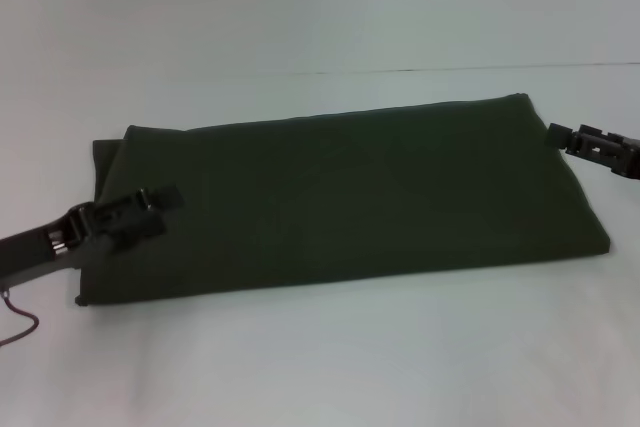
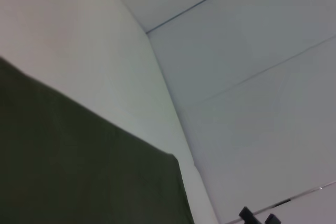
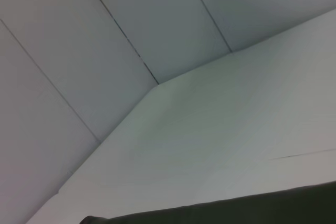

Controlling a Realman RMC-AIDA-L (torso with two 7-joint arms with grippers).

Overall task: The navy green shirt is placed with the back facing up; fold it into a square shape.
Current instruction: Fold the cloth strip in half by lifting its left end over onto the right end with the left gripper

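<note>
Shirt (image 1: pixel 350 197): dark olive, folded to a long flat band across the white table (image 1: pixel 320 367), plain side up; the left end shows a layered fold edge.
Left gripper (image 1: pixel 160 209): over the shirt's left end, fingers apart, tips well above the cloth; not gripping fabric.
Right gripper (image 1: pixel 556 134): just beside the shirt's far right edge; finger state cannot be told.

Head camera looked forward and down over whole table (image 1: pixel 330 357) from mid distance. Left wrist camera sat low and close, tilted up — wall filled most of view. Right wrist likewise. All three shared navy green shirt (image 1: pixel 350 197) edge.
</note>
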